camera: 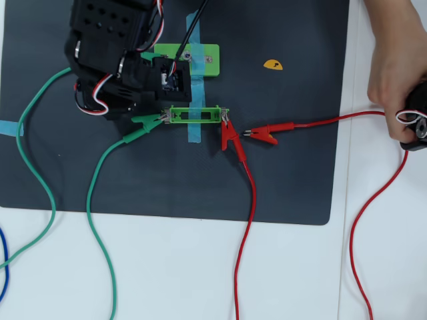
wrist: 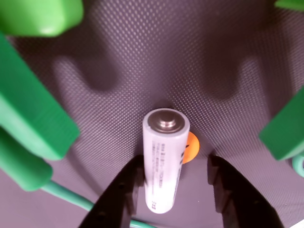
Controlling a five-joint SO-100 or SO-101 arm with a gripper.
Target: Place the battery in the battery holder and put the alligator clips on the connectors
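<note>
Battery (wrist: 164,159) is standing out at the lower centre of the wrist view, a white cylinder with its silver end cap facing the camera and small dark print running down its side. Black gripper (wrist: 176,183) fingers are flanking it: the left finger (wrist: 124,190) is lying against the battery's side, while the right finger (wrist: 225,187) is sitting apart from it with a gap of dark mat between, so the jaws are parted and not clamping anything. A small orange marker (wrist: 191,148) is peeking out from behind the battery's right side. In the overhead view the arm is covering the upper left of the black mat (camera: 287,167), and the battery holder (camera: 194,115), a narrow light-green frame, is lying empty at the frame's centre over a strip of blue tape. One green alligator clip (camera: 148,121) is touching the holder's left end, and one red alligator clip (camera: 230,137) is biting its right end. Another red clip (camera: 264,133) is lying loose on the mat just right of that. A person's hand (camera: 390,63) is resting at the upper right edge.
</note>
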